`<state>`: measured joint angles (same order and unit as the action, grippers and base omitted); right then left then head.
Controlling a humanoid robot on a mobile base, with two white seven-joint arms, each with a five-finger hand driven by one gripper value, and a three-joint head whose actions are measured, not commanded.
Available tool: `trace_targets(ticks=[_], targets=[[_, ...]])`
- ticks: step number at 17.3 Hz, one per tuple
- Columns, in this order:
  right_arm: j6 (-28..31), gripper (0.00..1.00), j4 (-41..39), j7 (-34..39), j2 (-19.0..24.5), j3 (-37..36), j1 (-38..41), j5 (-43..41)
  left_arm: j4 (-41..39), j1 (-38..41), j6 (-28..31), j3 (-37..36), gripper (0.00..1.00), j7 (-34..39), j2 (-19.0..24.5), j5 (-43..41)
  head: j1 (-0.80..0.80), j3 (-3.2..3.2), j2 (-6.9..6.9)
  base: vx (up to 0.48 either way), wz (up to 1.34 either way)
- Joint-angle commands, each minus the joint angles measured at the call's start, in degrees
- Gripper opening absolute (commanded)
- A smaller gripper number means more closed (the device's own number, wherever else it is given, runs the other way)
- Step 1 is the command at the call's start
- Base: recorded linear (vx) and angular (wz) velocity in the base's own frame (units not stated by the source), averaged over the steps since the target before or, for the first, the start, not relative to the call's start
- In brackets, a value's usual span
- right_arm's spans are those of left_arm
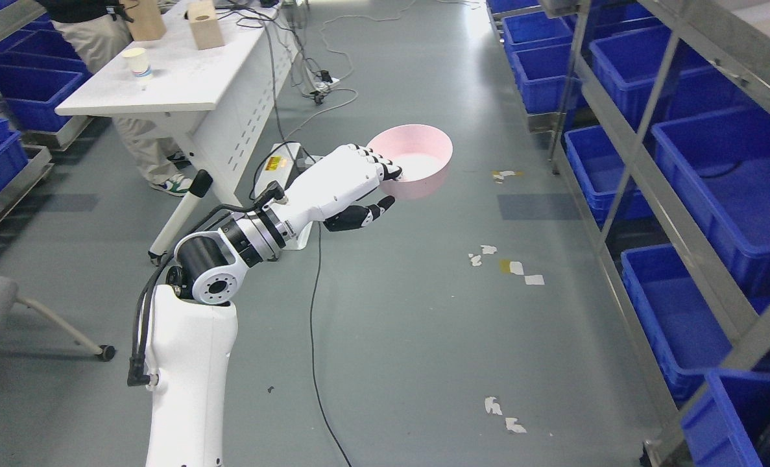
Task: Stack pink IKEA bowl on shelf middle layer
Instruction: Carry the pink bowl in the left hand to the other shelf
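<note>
The left arm (pixel 190 363) rises from the lower left, and its robot hand (pixel 352 185) grips the pink bowl (pixel 417 159) by the near rim, fingers (pixel 378 162) curled over the edge and thumb underneath. The bowl hangs in the air above the grey floor (pixel 410 337), well apart from the shelf (pixel 670 188) of blue bins (pixel 728 188) on the right. Farther back stands a white table (pixel 183 78) with a paper cup (pixel 138 65), a person (pixel 99 39) beside it.

One pink bowl (pixel 417 159), one paper cup (pixel 137 63), two wooden blocks (pixel 205 24) (on desk).
</note>
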<state>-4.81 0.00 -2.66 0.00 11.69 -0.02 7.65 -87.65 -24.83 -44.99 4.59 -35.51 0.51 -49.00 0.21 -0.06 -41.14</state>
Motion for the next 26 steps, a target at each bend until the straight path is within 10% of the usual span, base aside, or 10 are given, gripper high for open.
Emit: trace_targets(ticks=[1, 26], targets=[[-0.03, 1.0, -1.0, 0.02, -1.0, 0.0, 0.9, 0.0, -1.3, 0.75, -0.01, 1.12, 0.02, 0.0, 0.49, 0.31, 0.0, 0.0, 0.0, 0.255, 0.53], [-0.03, 1.0, -1.0, 0.02, -1.0, 0.08, 0.9, 0.0, -1.38, -2.68, -0.01, -4.76, 0.02, -0.08, 0.49, 5.04, 0.0, 0.0, 0.0, 0.445, 0.06]])
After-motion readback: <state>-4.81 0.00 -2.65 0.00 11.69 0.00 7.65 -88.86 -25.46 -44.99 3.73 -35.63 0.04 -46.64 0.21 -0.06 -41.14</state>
